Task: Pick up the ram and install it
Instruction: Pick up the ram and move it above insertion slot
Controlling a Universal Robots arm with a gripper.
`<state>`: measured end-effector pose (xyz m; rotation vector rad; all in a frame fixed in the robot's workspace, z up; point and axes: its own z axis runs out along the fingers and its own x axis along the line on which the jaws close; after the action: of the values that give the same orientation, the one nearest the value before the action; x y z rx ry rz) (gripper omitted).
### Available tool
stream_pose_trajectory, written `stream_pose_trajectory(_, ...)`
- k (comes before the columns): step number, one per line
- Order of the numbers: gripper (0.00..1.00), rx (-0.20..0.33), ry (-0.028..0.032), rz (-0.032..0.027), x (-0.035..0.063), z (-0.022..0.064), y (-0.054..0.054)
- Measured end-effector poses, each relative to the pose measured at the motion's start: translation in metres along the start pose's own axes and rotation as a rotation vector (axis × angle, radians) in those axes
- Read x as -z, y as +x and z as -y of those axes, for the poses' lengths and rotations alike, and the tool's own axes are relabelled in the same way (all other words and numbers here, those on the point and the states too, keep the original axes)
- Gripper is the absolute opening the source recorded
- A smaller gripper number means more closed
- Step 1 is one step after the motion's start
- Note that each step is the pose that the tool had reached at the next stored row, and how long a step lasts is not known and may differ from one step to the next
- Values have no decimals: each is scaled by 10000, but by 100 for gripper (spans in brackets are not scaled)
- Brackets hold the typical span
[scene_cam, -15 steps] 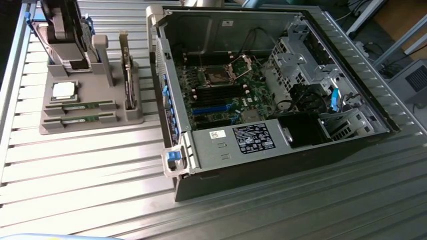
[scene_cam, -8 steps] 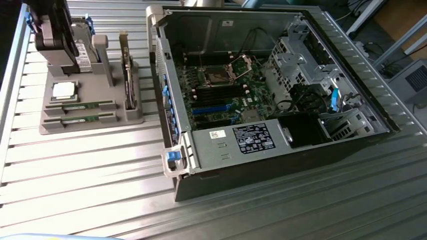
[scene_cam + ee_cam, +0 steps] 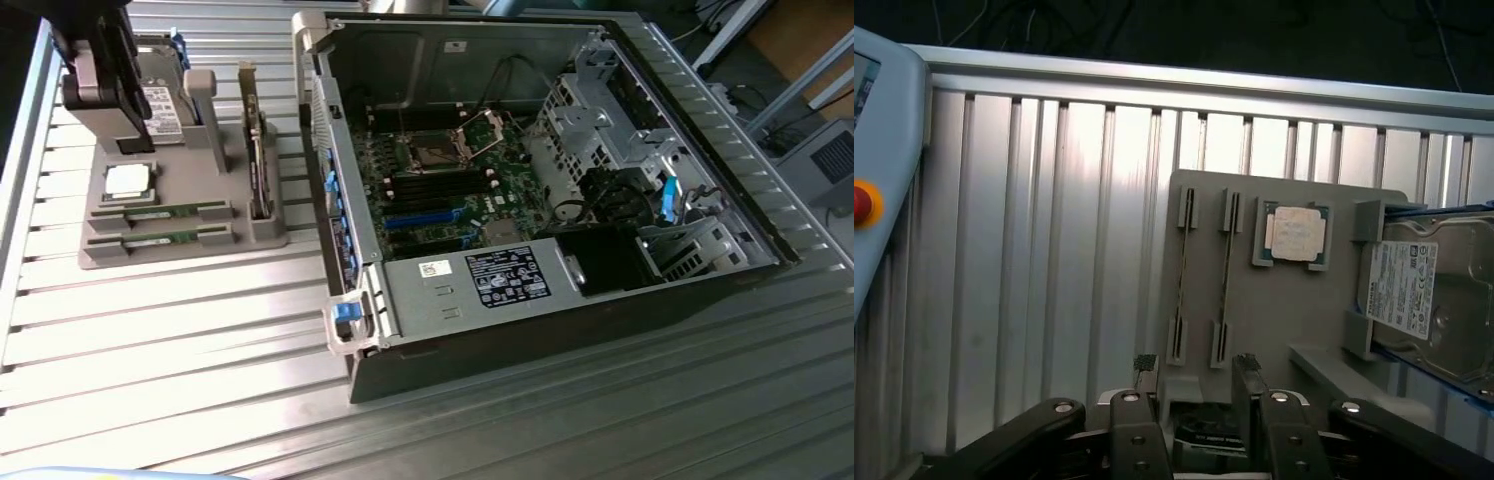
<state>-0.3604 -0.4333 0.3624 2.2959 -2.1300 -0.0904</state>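
Two green ram sticks lie in slots of a grey holder at the exterior view's left. In the wrist view they appear edge-on, the ram sticks side by side on the holder. My gripper hovers above the holder's edge, open, with nothing between its dark fingers. From outside, the gripper is a dark shape over the holder's far end. The open computer case shows its motherboard with dark memory slots.
The holder also carries a square silver processor, a hard drive with a white label and an upright card. A pendant with a red button lies on the ribbed metal table.
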Motion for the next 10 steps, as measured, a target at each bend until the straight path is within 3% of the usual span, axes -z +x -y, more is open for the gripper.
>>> stream_pose_trajectory(10,42,0,0,0,-170,6,6)
